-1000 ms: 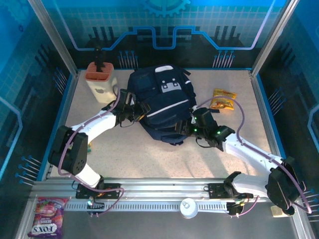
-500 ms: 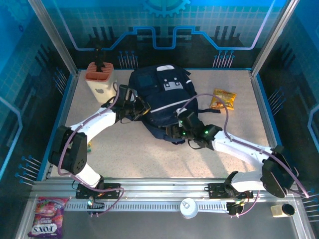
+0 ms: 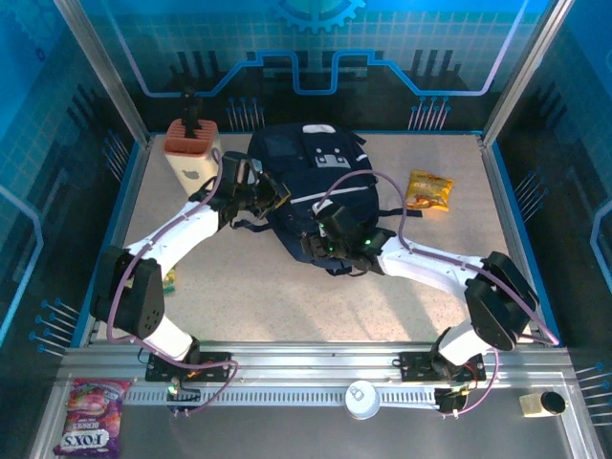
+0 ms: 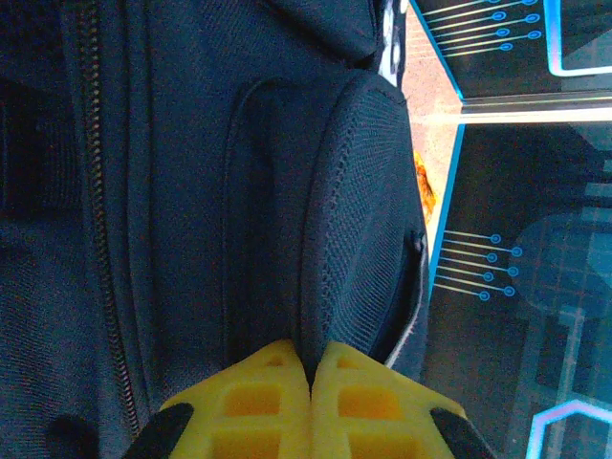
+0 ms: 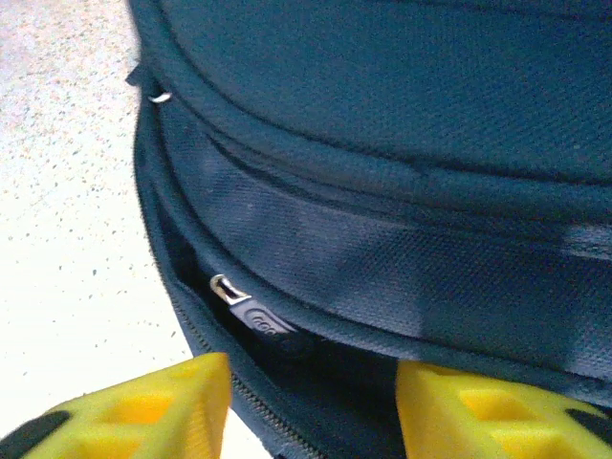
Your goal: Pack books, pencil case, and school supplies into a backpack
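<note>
At the far left of the counter (image 3: 287, 306) stands a beige holder (image 3: 191, 158) with a terracotta top, near the backpack's left side but apart from it.

The left gripper (image 4: 311, 361) is at that left flank. Its yellow fingers (image 4: 258, 397) are pressed together, and a ridge of navy fabric runs down into the seam between them. It looks like a pinch on a fold of the pack, though the close view makes this hard to confirm.

The backpack (image 3: 335, 186) lies flat in the middle of the counter, its white patches facing up.

At its near edge the right gripper (image 5: 311, 406) has its fingers (image 5: 143, 402) well apart. They straddle a dark gap in the zip line, and a zipper pull (image 5: 251, 314) sits just ahead of them.

Judging by this, the task is at the opening stage: the mouth is only narrowly parted and needs widening before anything flat can slide in. I cannot tell whether anything is already inside.

Farther right, a yellow-orange snack packet (image 3: 427, 189) lies apart from the pack.

For room, the broad bare strip of counter in front of the pack is free (the best place for the arms to swing). The holder crowds the left side, and the glazed walls close in behind and at both sides.
</note>
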### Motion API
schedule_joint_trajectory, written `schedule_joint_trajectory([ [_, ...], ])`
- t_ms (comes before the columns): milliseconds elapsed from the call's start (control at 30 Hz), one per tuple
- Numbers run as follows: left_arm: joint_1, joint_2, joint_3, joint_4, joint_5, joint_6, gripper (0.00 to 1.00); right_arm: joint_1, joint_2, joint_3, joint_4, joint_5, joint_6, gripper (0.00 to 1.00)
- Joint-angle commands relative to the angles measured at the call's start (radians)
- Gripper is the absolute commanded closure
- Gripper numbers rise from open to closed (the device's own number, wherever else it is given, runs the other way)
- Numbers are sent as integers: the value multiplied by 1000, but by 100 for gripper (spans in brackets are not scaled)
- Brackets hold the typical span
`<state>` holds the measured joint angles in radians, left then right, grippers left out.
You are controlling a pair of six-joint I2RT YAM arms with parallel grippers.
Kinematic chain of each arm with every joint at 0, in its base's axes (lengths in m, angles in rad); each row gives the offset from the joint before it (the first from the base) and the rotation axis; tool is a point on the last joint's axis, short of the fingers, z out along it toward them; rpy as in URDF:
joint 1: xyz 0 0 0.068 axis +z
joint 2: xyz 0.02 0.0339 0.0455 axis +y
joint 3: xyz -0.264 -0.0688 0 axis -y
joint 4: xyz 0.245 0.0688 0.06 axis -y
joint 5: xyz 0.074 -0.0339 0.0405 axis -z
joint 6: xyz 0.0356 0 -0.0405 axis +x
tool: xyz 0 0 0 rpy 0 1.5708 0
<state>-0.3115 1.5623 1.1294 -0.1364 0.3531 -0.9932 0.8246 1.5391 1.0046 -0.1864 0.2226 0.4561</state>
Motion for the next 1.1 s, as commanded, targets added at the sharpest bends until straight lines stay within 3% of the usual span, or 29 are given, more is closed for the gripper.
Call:
schedule_joint_trajectory([
  [0, -6, -39, 66, 74, 71, -20, 100, 13, 42, 51, 69, -12, 38, 54],
  [167, -14, -42, 60, 81, 78, -29, 100, 14, 74, 54, 102, 4, 112, 49],
  [300, -20, -41, 53, 96, 77, -50, 100, 28, 78, 33, 194, 32, 174, 40],
  [467, -31, -51, 48, 109, 62, -77, 100, 34, 78, 33, 218, 121, 262, 40],
  [633, -31, -56, 36, 106, 44, -86, 100, 44, 83, 78, 121, 235, 296, 40],
  [867, -23, -58, 31, 87, 24, -81, 100, 48, 67, 115, -11, 358, 202, 62],
  [967, -17, -57, 32, 79, 23, -75, 100, 48, 53, 114, -39, 398, 108, 66],
  [1067, -15, -52, 37, 78, 27, -73, 100, 40, 51, 110, -12, 299, -32, 66],
])
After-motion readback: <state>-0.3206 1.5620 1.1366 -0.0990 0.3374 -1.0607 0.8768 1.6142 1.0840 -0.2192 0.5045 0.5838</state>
